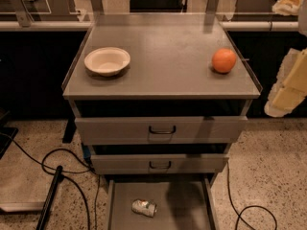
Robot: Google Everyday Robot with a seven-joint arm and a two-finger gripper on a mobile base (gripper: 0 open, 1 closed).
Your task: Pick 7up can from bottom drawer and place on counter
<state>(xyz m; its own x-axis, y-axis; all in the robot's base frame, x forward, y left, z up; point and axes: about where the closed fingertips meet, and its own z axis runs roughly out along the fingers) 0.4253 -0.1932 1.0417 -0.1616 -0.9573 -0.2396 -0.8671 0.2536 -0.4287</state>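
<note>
7up can [144, 207]: one, dented, silver-white with green markings. We find it lying on its side on the flat grey floor of the bottom drawer [187, 210], left of centre and clear of both side walls. A dark shadow lies on the drawer floor to its right.

Bottom drawer: pulled out at floor level, beneath the two upper drawers [162, 130] with black handles.

Counter [168, 75]: the cabinet's grey top. It holds a pale bowl [107, 61] on the left and an orange [224, 60] on the right, well apart from each other.

Gripper [287, 90]: cream-coloured, at the right edge of the view, just beside the counter's right front corner and well above the counter's height. It hangs tilted, lower end pointing down and to the left, touching nothing on the cabinet. It is well above the can and well apart from it. It is spread wide open.

Arm [290, 4]: a further pale part shows in the top right corner.

Cables [57, 166]: black, looping over the speckled ground to the left of the cabinet.
</note>
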